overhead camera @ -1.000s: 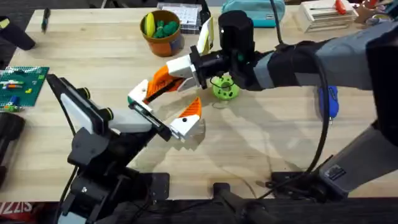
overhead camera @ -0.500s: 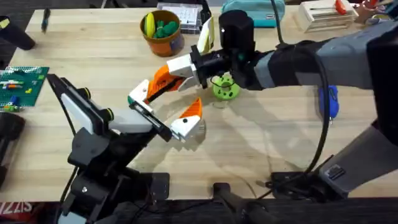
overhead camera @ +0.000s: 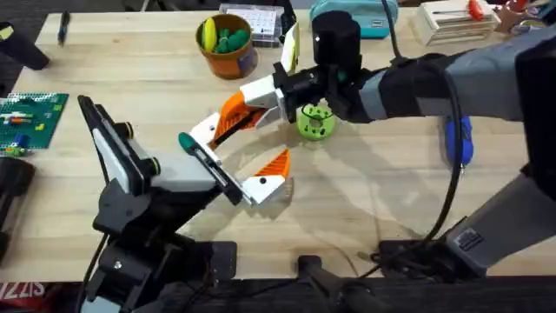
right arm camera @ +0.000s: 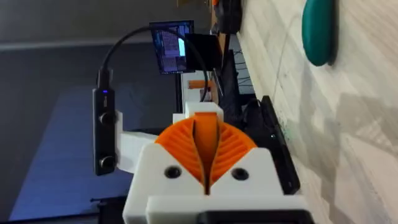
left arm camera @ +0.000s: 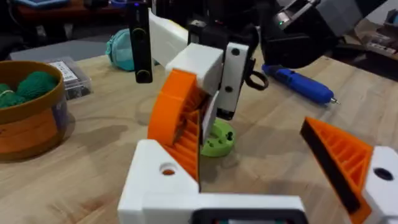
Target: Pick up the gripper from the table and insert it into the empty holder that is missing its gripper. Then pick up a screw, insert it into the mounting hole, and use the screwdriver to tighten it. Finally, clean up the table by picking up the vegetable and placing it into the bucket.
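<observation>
My left gripper (overhead camera: 248,149) hovers open over the table (overhead camera: 373,200), with white fingers and orange ribbed pads (left arm camera: 339,155) spread wide. My right gripper (overhead camera: 224,122) reaches across from the right. Its orange pads (right arm camera: 206,146) are closed on an orange finger piece, with the tips against the left gripper's far finger base (left arm camera: 165,171). The blue screwdriver (overhead camera: 461,143) (left arm camera: 298,84) lies flat at the right. The orange-brown bucket (overhead camera: 230,56) (left arm camera: 28,134) stands at the back and holds yellow and green pieces. No screw is visible.
A lime-green round piece (overhead camera: 314,123) (left arm camera: 217,140) with holes sits just beyond the grippers. A teal pouch (overhead camera: 369,17) and a clear box (overhead camera: 256,22) lie at the back. A green brick board (overhead camera: 26,122) is at the left edge.
Both grippers shifted a little to the right together. The left arm tilted, and the right gripper's wrist rose slightly toward the back.
</observation>
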### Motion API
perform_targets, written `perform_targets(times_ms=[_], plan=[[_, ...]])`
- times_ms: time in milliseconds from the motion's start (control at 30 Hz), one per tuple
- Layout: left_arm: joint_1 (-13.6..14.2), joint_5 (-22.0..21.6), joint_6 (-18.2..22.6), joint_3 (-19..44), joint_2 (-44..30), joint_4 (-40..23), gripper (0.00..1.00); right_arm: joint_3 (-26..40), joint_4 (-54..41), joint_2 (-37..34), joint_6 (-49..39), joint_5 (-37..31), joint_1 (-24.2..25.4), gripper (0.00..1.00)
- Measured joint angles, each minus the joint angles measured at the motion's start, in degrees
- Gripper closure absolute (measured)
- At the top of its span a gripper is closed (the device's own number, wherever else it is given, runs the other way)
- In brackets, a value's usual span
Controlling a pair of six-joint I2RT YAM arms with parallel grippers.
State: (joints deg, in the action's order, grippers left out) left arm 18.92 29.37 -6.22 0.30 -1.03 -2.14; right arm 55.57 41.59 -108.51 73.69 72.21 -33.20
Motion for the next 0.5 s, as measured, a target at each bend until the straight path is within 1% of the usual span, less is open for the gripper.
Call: perform_targets(times_ms=[500], plan=[[-0.2,-0.7,-0.2,0.0,0.0,-0.4,0.012,0.1,0.1,-0.4,-0.2,-1.3,-0.6,0.975]])
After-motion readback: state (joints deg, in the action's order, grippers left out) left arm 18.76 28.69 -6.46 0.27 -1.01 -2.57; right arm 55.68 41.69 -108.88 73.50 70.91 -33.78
